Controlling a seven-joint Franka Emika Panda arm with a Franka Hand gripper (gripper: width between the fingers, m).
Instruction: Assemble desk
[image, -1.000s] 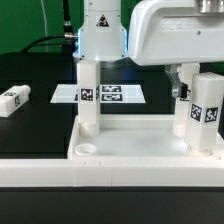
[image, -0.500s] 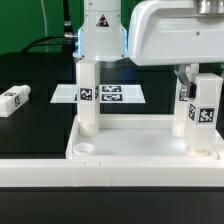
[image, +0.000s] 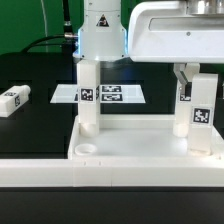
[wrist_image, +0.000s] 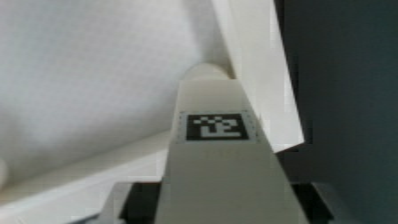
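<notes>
Clamped on the top of an upright leg (image: 203, 118), my gripper (image: 185, 74) shows little from outside, but the wrist view has the tagged leg running out between my dark pads (wrist_image: 139, 205). Its foot rests just inside the rim of the tabletop (image: 130, 150), in sight at the exterior view's right, but I cannot tell whether it is seated. A second leg (image: 88, 100) stands at the other end, hiding part of the marker board (image: 118, 95); a loose leg (image: 14, 100) lies well apart.

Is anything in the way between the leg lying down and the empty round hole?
Nothing visible does. Only the tabletop's rim lies between the lying leg and the empty socket; the upright leg stands behind it.
</notes>
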